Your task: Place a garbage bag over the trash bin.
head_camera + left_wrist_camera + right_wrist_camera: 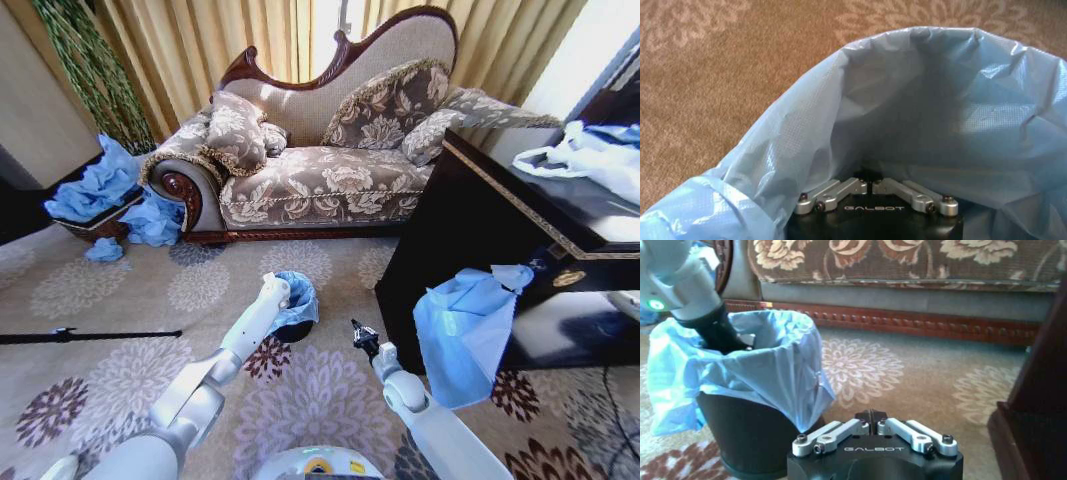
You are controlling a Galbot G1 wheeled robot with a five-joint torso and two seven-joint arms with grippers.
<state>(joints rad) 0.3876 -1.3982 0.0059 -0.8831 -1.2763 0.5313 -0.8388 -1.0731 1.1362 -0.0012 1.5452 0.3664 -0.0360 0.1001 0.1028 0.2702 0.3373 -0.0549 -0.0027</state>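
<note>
Bag's on the bin, left arm stuck down inside it.

The left gripper [871, 186] is pushed into the garbage bag [767, 365] that lines the trash bin [747, 440], fingers pinched together on nothing, blue plastic all around it. The right gripper [871, 417] hangs just beside the bin over the carpet [120, 370], also clenched empty. Beyond both sits the sofa [320, 160]; off to the right gripper's side a dark cabinet [470, 250] has another blue bag [465, 330] draped off it and a white bag [590, 155] on top. The bin's bottom is bare below the liner. "GALBOT" is printed on both gripper bodies.
</note>
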